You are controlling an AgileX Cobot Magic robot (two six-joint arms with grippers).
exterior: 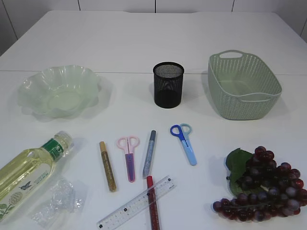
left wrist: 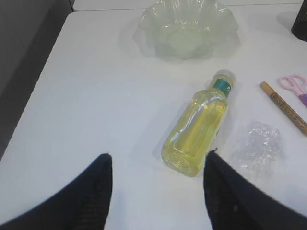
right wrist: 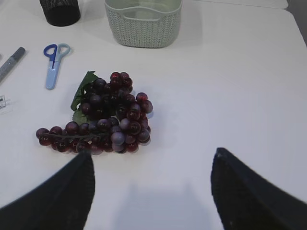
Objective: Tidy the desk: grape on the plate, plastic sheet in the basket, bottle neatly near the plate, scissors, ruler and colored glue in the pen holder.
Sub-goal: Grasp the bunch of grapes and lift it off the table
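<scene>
Lying on the white table (exterior: 144,43), nothing has been put away yet. The bunch of grapes (exterior: 266,189) sits at the front right, far from the wavy green plate (exterior: 60,91) at the back left. The plate has nothing on it. The crinkly plastic sheet (exterior: 55,201) lies at the front left, just beside the bottle (exterior: 29,170) of yellow liquid, which is on its side. The green basket (exterior: 242,84) at the back right has nothing in it.

In the middle lie 2 pairs of scissors, the pink scissors (exterior: 128,155) and the blue scissors (exterior: 184,141). Near them are 3 glue pens: the gold glue pen (exterior: 107,166), the silver glue pen (exterior: 149,153) and the red glue pen (exterior: 152,203). The clear ruler (exterior: 136,203) lies across the red one. The black mesh pen holder (exterior: 168,85) stands behind them and looks like it has nothing in it.

The left gripper (left wrist: 158,191) hangs in front of the bottle with its jaws apart, holding nothing. The right gripper (right wrist: 153,191) hangs near the grapes, jaws wide apart, holding nothing too.

All the jobs are left to do.
</scene>
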